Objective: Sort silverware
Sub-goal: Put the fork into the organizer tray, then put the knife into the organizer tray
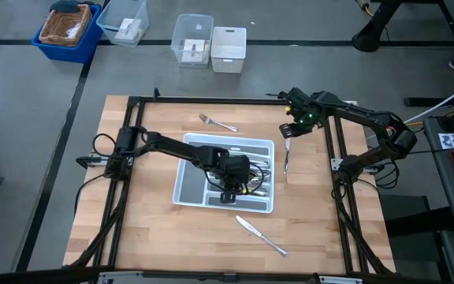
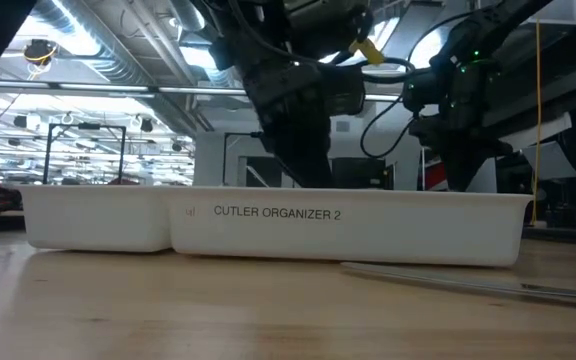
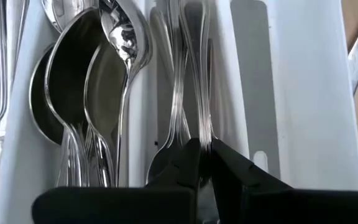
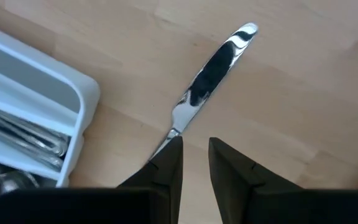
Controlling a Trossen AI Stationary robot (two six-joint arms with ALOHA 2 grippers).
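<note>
Plainly, the left gripper [image 3: 204, 146] is down inside the white tray [image 1: 270, 147], at its near end. Its jaws are drawn close on the handle of a fork [image 3: 194, 93] that lies with other forks in one slot, beside the spoons [image 3: 73, 81].

The chief risk, I judge, is in the lift. If the jaws part too little, the fork may rise with them and spill across the divider. A sideways pull could also drag the light tray across the desk.

The right gripper [image 4: 194, 146] hangs over the knife [image 4: 213, 65] lying just beside the tray's right wall, towards the desk's right edge. Its jaws do not hold the knife. The handle lies well below the fingertips, and a poor pinch could let the knife swing or drop onto the tray rim.

Both arms would then be working close over the same tray, so they might collide.

Open room lies along the near and left sides. A second knife [image 1: 261, 235] rests by the near edge, and a loose fork [image 1: 217, 122] by the far edge.
</note>
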